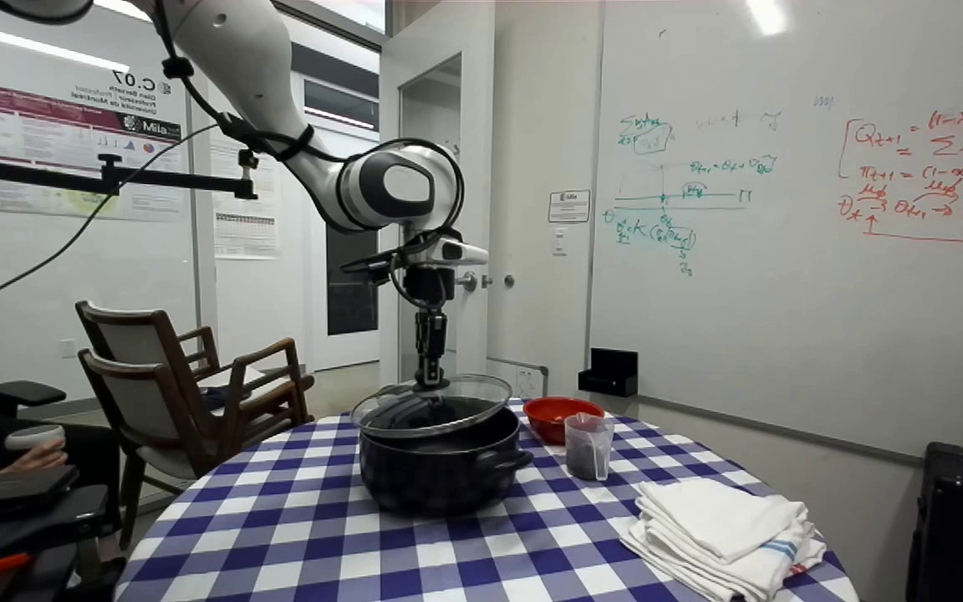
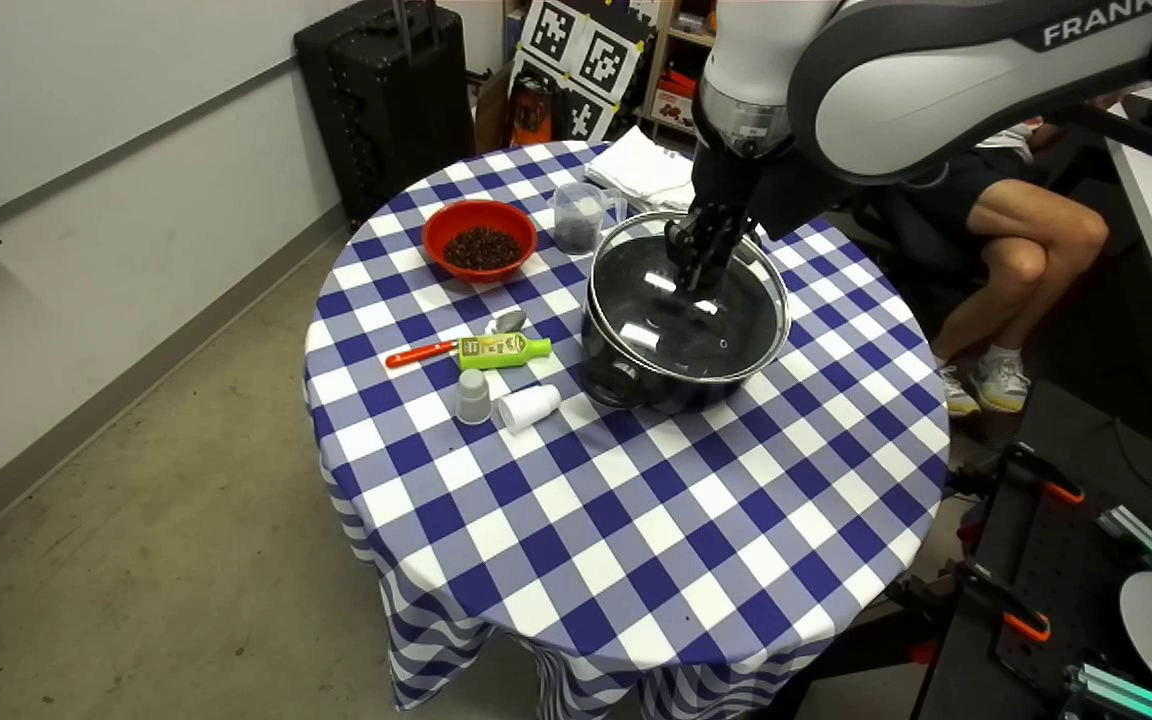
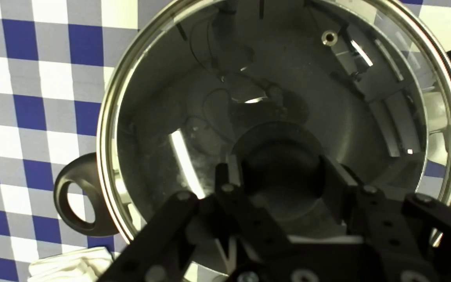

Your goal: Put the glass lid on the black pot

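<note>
Step judged in hand: seating | glass lid (image 1: 423, 411) over the mouth of black pot (image 1: 441, 481) in an exterior view, tilted with its right edge higher, slightly left of centre; edge contact unclear | pincer (image 1: 430, 378) pinching the lid's dark knob (image 3: 282, 164) | next move likely: ease right, level, lower until seated, then let go

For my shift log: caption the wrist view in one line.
Hand gripping the knob of the glass lid over the two-handled black pot on a checkered tablecloth.
</note>
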`<state>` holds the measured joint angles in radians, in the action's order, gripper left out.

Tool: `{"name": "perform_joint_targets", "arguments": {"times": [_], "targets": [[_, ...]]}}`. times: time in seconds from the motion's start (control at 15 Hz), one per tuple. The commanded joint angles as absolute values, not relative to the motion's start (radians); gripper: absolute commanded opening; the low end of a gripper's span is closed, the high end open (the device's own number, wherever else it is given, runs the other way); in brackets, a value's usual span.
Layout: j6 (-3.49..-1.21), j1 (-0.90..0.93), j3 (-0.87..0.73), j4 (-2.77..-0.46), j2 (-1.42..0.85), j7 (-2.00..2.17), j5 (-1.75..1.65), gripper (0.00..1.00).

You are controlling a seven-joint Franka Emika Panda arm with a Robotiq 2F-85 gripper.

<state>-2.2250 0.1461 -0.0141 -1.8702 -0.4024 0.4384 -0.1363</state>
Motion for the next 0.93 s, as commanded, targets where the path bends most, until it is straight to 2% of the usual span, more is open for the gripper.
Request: {"name": "perform_joint_targets", "arguments": {"times": [0.0, 0.87], "targets": [[-2.221, 0.14, -0.012, -1.828, -0.418, 0.423, -0.109, 0.25], [-2.204, 0.132, -0.023, -1.792, -0.445, 0.419, -0.091, 0.25]]}}
